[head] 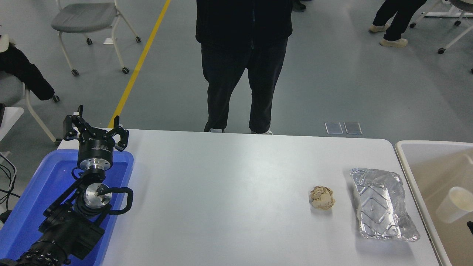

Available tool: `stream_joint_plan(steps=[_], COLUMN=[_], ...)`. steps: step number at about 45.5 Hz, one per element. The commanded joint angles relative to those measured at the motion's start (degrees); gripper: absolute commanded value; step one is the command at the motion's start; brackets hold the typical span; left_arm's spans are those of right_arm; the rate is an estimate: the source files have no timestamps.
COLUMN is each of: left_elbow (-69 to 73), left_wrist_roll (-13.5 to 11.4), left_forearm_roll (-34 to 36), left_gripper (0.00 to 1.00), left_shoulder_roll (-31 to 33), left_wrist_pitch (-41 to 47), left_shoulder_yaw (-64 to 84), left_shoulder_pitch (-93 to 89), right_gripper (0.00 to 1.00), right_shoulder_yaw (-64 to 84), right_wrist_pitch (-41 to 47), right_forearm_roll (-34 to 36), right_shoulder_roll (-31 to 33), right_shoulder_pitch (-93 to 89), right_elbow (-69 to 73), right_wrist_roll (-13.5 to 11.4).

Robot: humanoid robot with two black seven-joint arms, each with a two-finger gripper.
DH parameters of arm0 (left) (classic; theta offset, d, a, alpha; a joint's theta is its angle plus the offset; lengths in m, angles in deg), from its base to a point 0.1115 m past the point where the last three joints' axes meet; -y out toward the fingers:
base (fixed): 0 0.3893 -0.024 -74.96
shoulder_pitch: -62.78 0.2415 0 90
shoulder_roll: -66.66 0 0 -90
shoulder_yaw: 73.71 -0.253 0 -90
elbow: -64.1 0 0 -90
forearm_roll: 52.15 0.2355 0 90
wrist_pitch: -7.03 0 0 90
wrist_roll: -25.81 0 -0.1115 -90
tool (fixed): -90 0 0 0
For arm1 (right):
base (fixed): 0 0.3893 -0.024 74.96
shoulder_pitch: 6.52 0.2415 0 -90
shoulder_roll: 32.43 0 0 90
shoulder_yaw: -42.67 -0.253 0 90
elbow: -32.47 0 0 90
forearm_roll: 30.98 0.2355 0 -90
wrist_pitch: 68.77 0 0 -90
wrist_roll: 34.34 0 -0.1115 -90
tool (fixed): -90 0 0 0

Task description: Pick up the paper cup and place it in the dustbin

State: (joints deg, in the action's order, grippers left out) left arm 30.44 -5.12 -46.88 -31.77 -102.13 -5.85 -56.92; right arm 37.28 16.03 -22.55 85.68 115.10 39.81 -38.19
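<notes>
One cup [453, 204] already lies inside the dustbin [408, 168] at the frame's right edge, so the placing looks done; the left pincer [96, 129] is parked spread open, empty, lower left, and the right is out of view.

An open indoor lab or test hall is indicated. A wide grey sealed floor [332, 81] is marked with a yellow line [142, 59], and castered office chairs [88, 26] are scattered about it. A plain white table [229, 192] is set out as a workstation, with a black robot arm [70, 218] mounted over a blue plastic tray [29, 199], while a person in dark clothing [242, 62] is stationed at its far edge.
</notes>
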Motion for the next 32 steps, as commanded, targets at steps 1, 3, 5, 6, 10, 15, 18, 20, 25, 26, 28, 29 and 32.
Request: stream_joint_plan(steps=[1,3,5,6,10,15,18,20,25,26,28,29,32], left_elbow=[0.0,0.0,0.0,0.0,0.0,0.0,0.0,0.0,0.0,0.0,0.0,0.0,0.0], left_wrist_roll=[0.0,0.0,-0.1,0.0,0.0,-0.1,0.0,0.0,0.0,0.0,0.0,0.0,0.0], left_forearm_roll=[0.0,0.0,0.0,0.0,0.0,0.0,0.0,0.0,0.0,0.0,0.0,0.0,0.0], left_gripper=[0.99,0.99,0.99,0.99,0.99,0.99,0.99,0.99,0.99,0.99,0.99,0.99,0.99], left_shoulder_roll=[0.0,0.0,0.0,0.0,0.0,0.0,0.0,0.0,0.0,0.0,0.0,0.0,0.0], left_wrist_pitch=[0.0,0.0,0.0,0.0,0.0,0.0,0.0,0.0,0.0,0.0,0.0,0.0,0.0], left_shoulder_yaw=[0.0,0.0,0.0,0.0,0.0,0.0,0.0,0.0,0.0,0.0,0.0,0.0,0.0], left_shoulder_pitch=[0.0,0.0,0.0,0.0,0.0,0.0,0.0,0.0,0.0,0.0,0.0,0.0,0.0], right_gripper=[1.0,1.0,1.0,1.0,1.0,1.0,1.0,1.0,1.0,1.0,1.0,1.0,1.0], right_shoulder_yaw=[0.6,0.6,0.7,0.7,0.7,0.7,0.7,0.7,0.6,0.6,0.6,0.6,0.5], right_wrist_pitch=[0.4,0.8,1.6,2.0,4.1,6.3,7.4,7.4,7.0,7.0,6.8,6.6,6.7], right_forearm_roll=[-0.1,-0.2,-0.5,-0.8,-1.3,-1.7,-2.6,-3.9,-9.0,-10.3,-12.6,-13.8,-17.2], right_shoulder_roll=[0.1,0.1,0.2,0.3,0.7,3.0,4.7,6.2,11.8,13.3,16.4,17.9,21.9], right_shoulder_pitch=[0.8,1.5,2.2,2.6,3.6,5.8,7.2,8.1,10.7,11.6,13.3,14.2,16.7], right_elbow=[0.3,0.5,0.6,0.7,0.7,1.4,3.3,5.4,14.7,16.9,21.8,24.1,30.7], right_wrist_roll=[-0.1,-0.2,-0.2,-0.2,-0.2,-0.3,-0.3,-0.3,-0.1,-0.1,-0.1,-0.1,-0.2])
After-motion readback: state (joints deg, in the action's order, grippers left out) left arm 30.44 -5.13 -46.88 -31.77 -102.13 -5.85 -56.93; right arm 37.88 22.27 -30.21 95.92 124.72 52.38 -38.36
